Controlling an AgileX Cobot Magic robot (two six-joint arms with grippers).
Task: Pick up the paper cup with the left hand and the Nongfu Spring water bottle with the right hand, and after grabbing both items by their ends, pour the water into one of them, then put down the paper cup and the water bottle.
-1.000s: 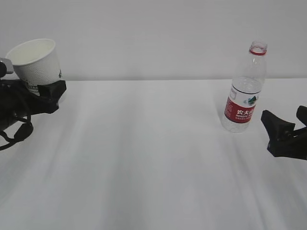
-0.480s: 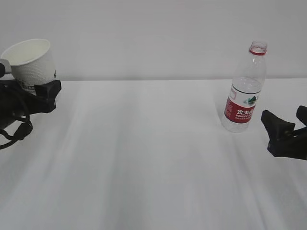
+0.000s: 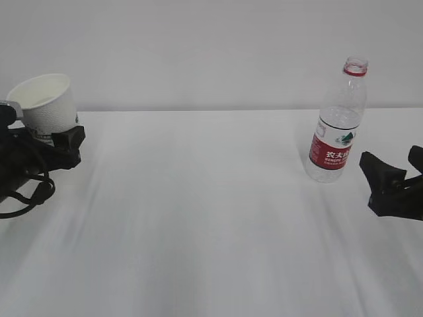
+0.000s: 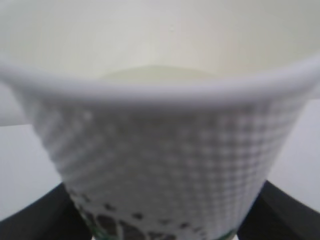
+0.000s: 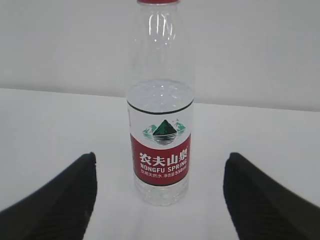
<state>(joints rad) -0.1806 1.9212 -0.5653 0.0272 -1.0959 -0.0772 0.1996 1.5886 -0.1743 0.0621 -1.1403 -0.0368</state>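
At the far left of the scene we see the left hand [image 3: 46, 142] with its jaws clamped on the lower part of the paper cup [image 3: 45, 105], one black finger [image 3: 69, 139] showing at the cup's right side. The cup is tilted, its open mouth leaning toward the left and up, and it sits above the white counter [image 3: 211, 218] rather than on it. From the left wrist view the paper cup [image 4: 165, 165] fills almost the whole picture: a rolled white rim, a dimpled white wall, dark green print at its base and black fingers [image 4: 40, 220] at either lower corner. Inside it a pale surface shows low down; whether that is water or the bare bottom we cannot tell.

The Nongfu Spring water bottle [image 3: 338, 125] stands upright and uncapped on the counter at the right, toward the far edge. In the right wrist view the bottle [image 5: 160, 130] shows a clear water line just above the red-and-white label.

The right hand [image 3: 396, 181] hovers above the counter at the right edge, just right of and nearer than the bottle, apart from it. Its jaws stand wide apart and hold nothing, and the bottle appears between the two fingers [image 5: 55, 200] in the wrist view.
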